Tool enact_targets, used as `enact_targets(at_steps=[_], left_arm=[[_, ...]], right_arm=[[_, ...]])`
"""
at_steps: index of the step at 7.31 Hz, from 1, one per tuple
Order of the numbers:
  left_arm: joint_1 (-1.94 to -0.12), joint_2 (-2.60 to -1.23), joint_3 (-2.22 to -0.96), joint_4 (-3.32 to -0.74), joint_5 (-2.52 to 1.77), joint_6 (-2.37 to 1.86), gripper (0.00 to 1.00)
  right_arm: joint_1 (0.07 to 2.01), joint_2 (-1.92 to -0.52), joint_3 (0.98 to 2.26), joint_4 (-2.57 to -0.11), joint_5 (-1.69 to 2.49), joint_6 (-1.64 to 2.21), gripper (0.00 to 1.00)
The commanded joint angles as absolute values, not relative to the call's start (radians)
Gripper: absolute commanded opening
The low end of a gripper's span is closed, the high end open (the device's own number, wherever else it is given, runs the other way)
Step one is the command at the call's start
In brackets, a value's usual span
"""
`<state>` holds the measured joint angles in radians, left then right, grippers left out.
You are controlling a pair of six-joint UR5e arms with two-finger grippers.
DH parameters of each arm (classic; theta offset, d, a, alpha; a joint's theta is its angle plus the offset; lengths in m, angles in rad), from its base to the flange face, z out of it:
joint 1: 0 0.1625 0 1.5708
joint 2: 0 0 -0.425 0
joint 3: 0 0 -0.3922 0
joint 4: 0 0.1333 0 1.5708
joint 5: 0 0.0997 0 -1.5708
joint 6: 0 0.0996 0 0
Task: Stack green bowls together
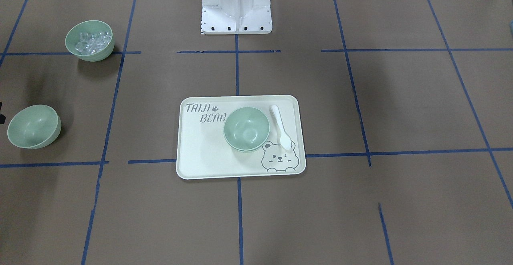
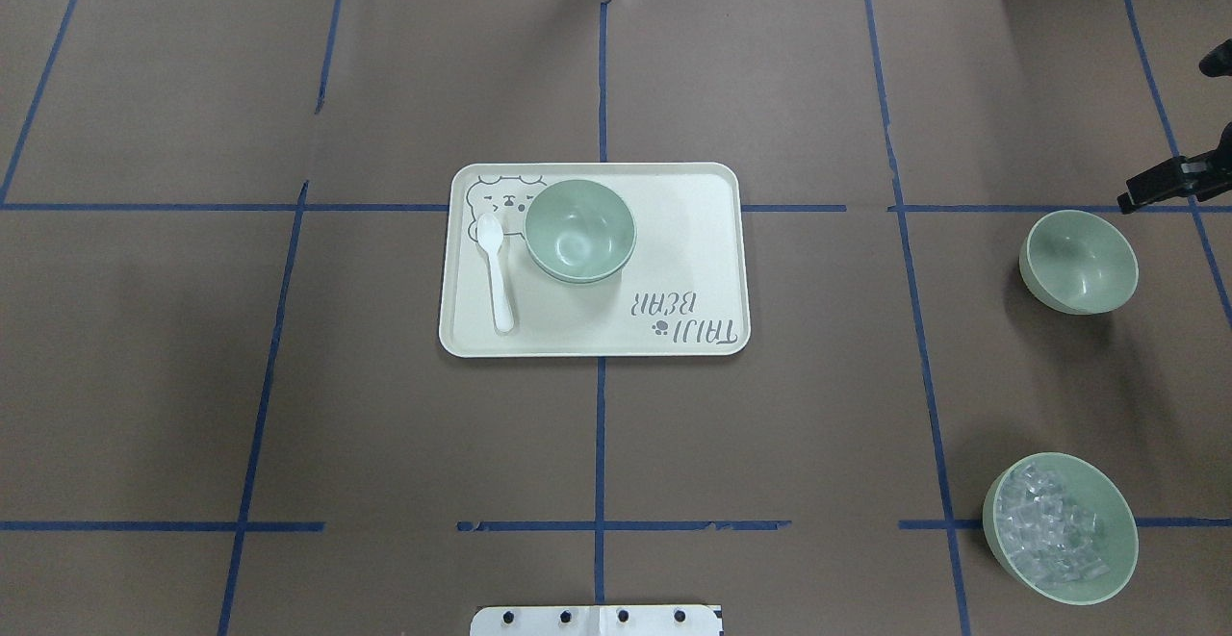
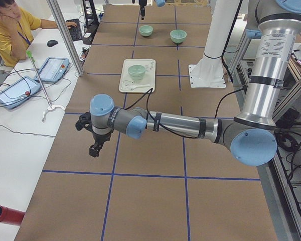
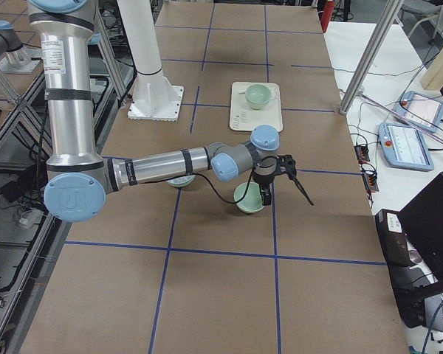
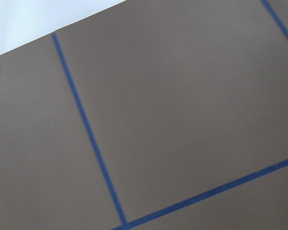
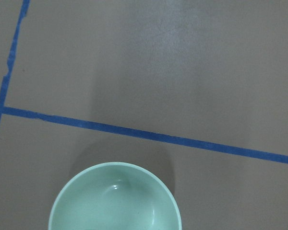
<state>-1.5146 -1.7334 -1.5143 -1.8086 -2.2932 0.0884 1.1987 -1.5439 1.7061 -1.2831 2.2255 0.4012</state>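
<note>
Two pale green bowls (image 1: 246, 128) sit nested on the cream tray (image 1: 200, 156) at mid-table; they also show in the overhead view (image 2: 579, 230). A third green bowl (image 2: 1078, 261) stands alone on the table at the robot's right and fills the bottom of the right wrist view (image 6: 115, 199). My right gripper (image 2: 1165, 136) is open and empty, just beyond that bowl and above the table; it also shows in the exterior right view (image 4: 289, 203). My left gripper (image 3: 95, 145) hangs over bare table far from the bowls; it is open.
A like green bowl with clear ice-like cubes (image 2: 1059, 527) stands near the robot's right side. A white spoon (image 2: 498, 270) lies on the tray beside the nested bowls. The robot's base plate (image 1: 236, 20) is at the near table edge. An operator (image 3: 10, 25) sits beyond the far edge.
</note>
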Motion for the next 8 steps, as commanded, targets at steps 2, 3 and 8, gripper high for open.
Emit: enact_targets(at_steps=[2,3,8], left_arm=[[-1.536,-1.726,-1.508,-1.784,-2.301,0.115,1.0],[-1.536,-1.727,-1.508,-1.784,-2.301,0.115,1.0],[-1.572,-1.657,-1.506,-1.789,-2.305,0.124,1.0]], right_arm=[[1.129,-1.554,1.581,-1.108,2.197,0.428,0.89],[1.115,-1.555,1.524,-1.022,2.195,0.448,0.82],[1.112,-1.549,1.541,-1.003,2.207,0.453,0.0]])
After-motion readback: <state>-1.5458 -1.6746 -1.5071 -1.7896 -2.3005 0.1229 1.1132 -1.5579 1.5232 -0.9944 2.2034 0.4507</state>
